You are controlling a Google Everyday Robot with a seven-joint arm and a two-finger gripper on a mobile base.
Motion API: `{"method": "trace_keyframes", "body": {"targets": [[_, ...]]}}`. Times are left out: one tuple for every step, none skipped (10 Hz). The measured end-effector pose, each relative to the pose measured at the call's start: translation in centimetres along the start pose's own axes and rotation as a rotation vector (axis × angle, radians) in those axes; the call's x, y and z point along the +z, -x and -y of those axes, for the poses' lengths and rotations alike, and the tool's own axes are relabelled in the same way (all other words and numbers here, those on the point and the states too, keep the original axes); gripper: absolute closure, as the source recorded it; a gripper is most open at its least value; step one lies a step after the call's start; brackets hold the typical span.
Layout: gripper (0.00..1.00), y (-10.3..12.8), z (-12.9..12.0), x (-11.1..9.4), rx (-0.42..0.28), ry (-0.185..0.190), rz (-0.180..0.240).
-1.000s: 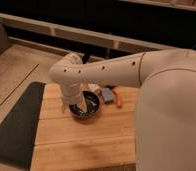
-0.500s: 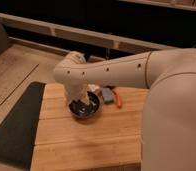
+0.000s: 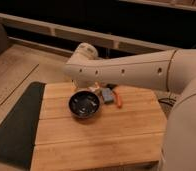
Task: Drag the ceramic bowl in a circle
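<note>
The ceramic bowl (image 3: 84,105), small, round, dark and glossy, sits upright on the wooden table (image 3: 96,137), left of its middle. Its whole rim shows and nothing is inside it. My pale arm reaches in from the right and bends down just behind the bowl. The gripper (image 3: 94,88) hangs at the bowl's far rim, well above it and mostly hidden under the wrist. It is open and holds nothing.
A small blue-grey object (image 3: 108,95) and a thin orange object (image 3: 119,101) lie just right of the bowl. A black mat (image 3: 16,125) borders the table's left side. My body fills the right edge. A dark ledge runs along the back.
The gripper was above the bowl. It has since risen higher and drawn back toward the far rim, leaving the bowl fully uncovered. The arm has swung slightly right.
</note>
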Motion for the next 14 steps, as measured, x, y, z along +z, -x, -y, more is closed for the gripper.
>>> {"method": "trace_keyframes", "body": {"targets": [[0.35, 0.0, 0.0, 0.0, 0.001, -0.001, -0.001], [0.35, -0.3, 0.3, 0.3, 0.012, -0.002, -0.010], [0.35, -1.0, 2.7, 1.7, 0.065, -0.023, -0.043], [0.35, -1.6, 4.7, 2.8, 0.106, -0.037, -0.070], [0.35, -2.1, 6.9, 4.5, 0.137, -0.052, -0.107], [0.35, -2.5, 8.5, 6.5, 0.154, -0.059, -0.148], [0.35, -2.5, 9.5, 8.5, 0.162, -0.057, -0.176], [0.35, -2.2, 9.9, 9.9, 0.166, -0.051, -0.191], [0.35, -2.0, 9.9, 11.6, 0.169, -0.034, -0.209], [0.35, -1.8, 9.5, 13.4, 0.169, -0.012, -0.231], [0.35, -1.9, 9.6, 14.3, 0.175, -0.002, -0.248], [0.35, -2.4, 9.5, 15.9, 0.185, 0.021, -0.282], [0.35, -2.9, 9.3, 16.6, 0.191, 0.039, -0.308], [0.35, -3.0, 9.3, 16.7, 0.192, 0.041, -0.313]]}}
